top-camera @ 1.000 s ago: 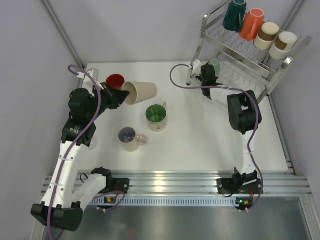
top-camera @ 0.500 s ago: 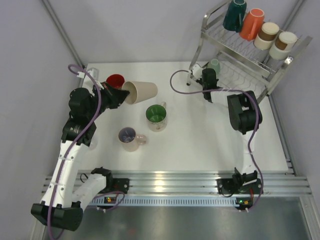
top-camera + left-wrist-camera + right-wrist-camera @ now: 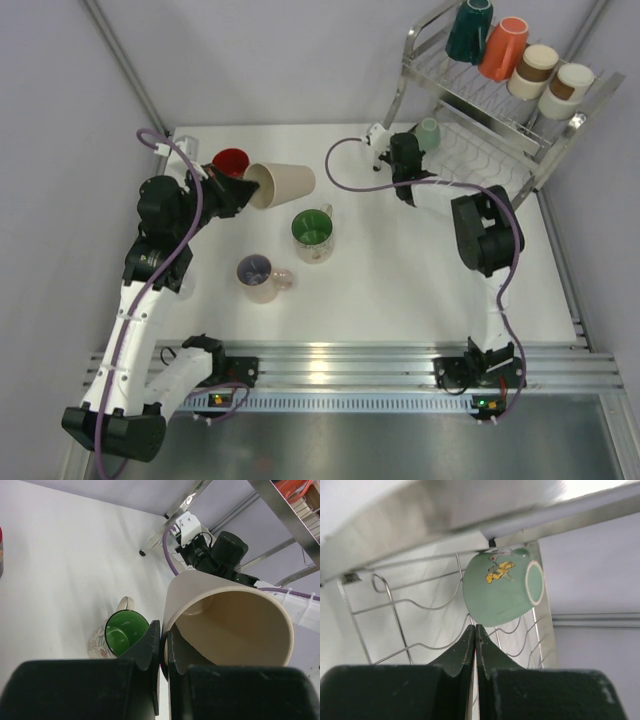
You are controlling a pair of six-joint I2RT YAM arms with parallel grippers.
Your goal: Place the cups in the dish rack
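My left gripper (image 3: pixel 250 188) is shut on the rim of a beige cup (image 3: pixel 283 182) and holds it tilted on its side above the table; in the left wrist view one finger is inside the beige cup (image 3: pixel 235 625) and one outside. My right gripper (image 3: pixel 412 145) is shut and empty, just left of a mint cup (image 3: pixel 428 131) that lies on the lower shelf of the dish rack (image 3: pixel 520 115). The right wrist view shows the mint cup (image 3: pixel 502 592) just beyond my gripper (image 3: pixel 475 630), on its side on the wavy wires. A red mug (image 3: pixel 231 160), a green-lined mug (image 3: pixel 313 230) and a pinkish mug (image 3: pixel 260 275) stand on the table.
The rack's upper shelf holds a dark teal cup (image 3: pixel 468 28), an orange cup (image 3: pixel 503 45) and two white-and-brown cups (image 3: pixel 535 68). The rack's front leg (image 3: pixel 398 95) stands close to my right wrist. Grey walls close in the table on the left and right.
My right gripper has drawn back to the left, away from the mint cup, which stays on the lower shelf. The left arm and the beige cup have not moved.
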